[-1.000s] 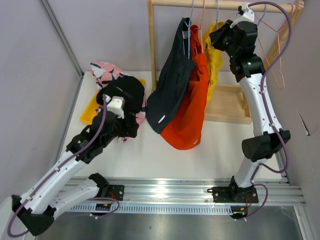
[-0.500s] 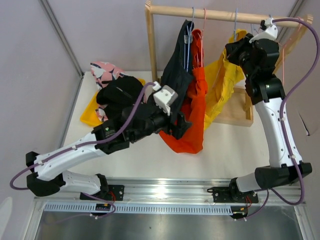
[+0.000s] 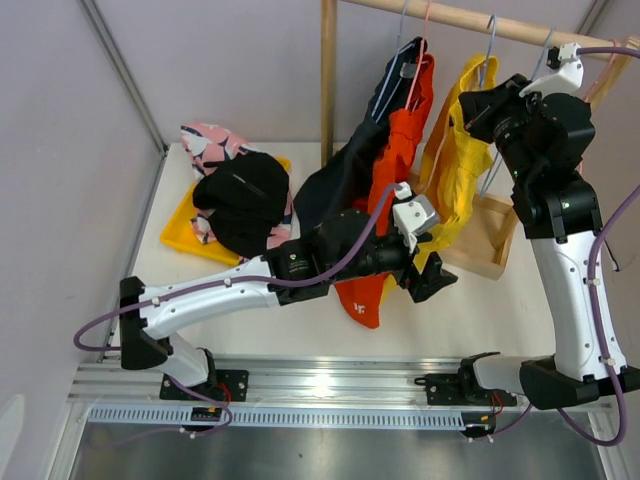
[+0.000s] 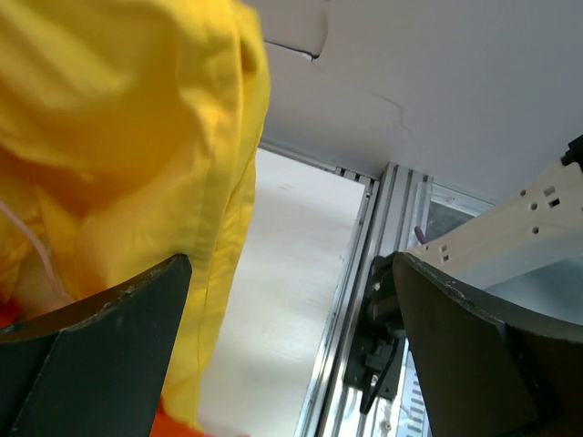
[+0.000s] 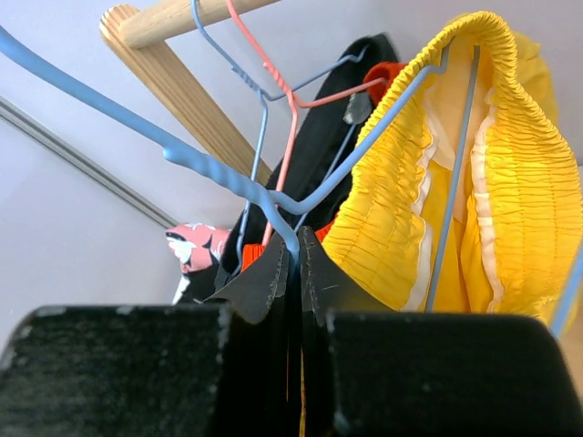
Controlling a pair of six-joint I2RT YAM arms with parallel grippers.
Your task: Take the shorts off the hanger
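Right wrist: right claw (image 5: 293, 262) is pinched fully closed on the wire of the blue hanger (image 5: 228, 173), just under the hook. The yellow shorts (image 5: 474, 182) hang from that hanger by the gathered waistband, up at the wooden rail (image 5: 173, 14).

Left wrist: left claw (image 4: 291, 278) gapes wide and grips nothing. Yellow cloth sits just beside one finger; I can't tell if it touches.

The cloth looks light, soft and floppy. There's no crush risk, but I expect the elastic waist to cling to the hanger arms. I'd grab a thick fold low on the leg and pull down, one side first.

Orange-red shorts (image 3: 400, 150) and dark navy shorts (image 3: 345, 185) hang beside. Black shorts (image 3: 245, 195) and pink shorts (image 3: 210, 145) lie on the counter (image 3: 300, 310).
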